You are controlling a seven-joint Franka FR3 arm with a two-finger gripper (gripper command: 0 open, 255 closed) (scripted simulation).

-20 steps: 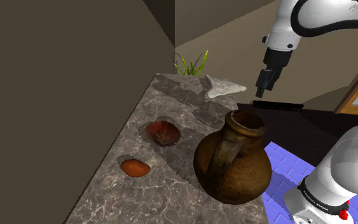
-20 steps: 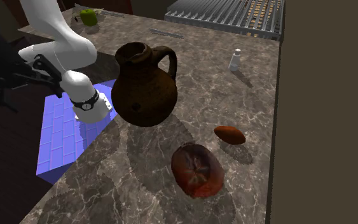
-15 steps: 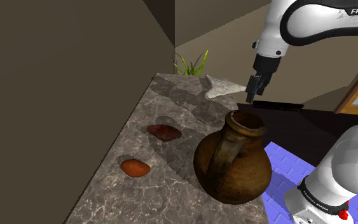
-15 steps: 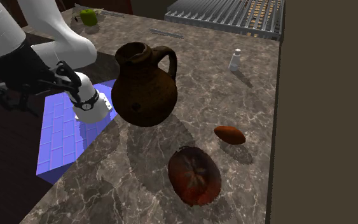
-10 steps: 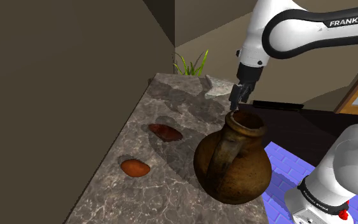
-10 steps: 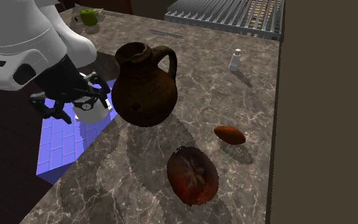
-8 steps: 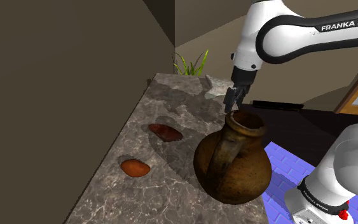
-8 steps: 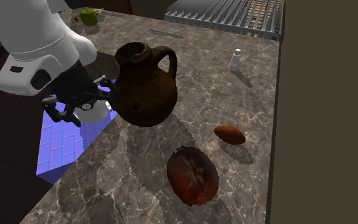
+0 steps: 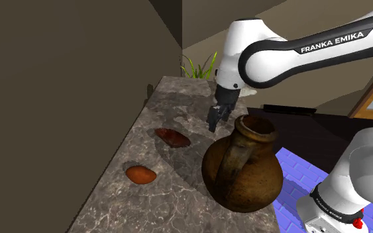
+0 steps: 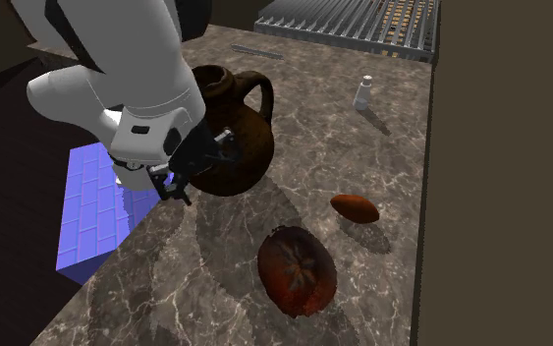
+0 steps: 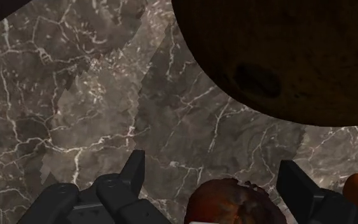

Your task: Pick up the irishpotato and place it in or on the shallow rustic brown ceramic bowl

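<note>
— Which step is in hand?

— The approach is judged to be in hand. The gripper (image 9: 214,123) is held above the marbled countertop (image 9: 178,198), with its fingers (image 11: 133,173) spread apart and nothing clasped between them. Nothing has been picked up yet.

— Where is the potato found?

— In the shoulder view the potato (image 9: 140,174) lies on the countertop, at eight o'clock from the gripper and at seven o'clock from the shallow brown bowl (image 9: 172,137). The big brown jug (image 9: 243,165) stands at four o'clock from the bowl, close beside the hand.

— What is called for next?

— The hand would have to be carried past the bowl, lowered over the potato and closed across it. The jug's belly should be kept clear.

— Can any writing be read?

— "FRANKA EMIKA" is read along the arm (image 9: 330,41). No other label is made out.
</note>
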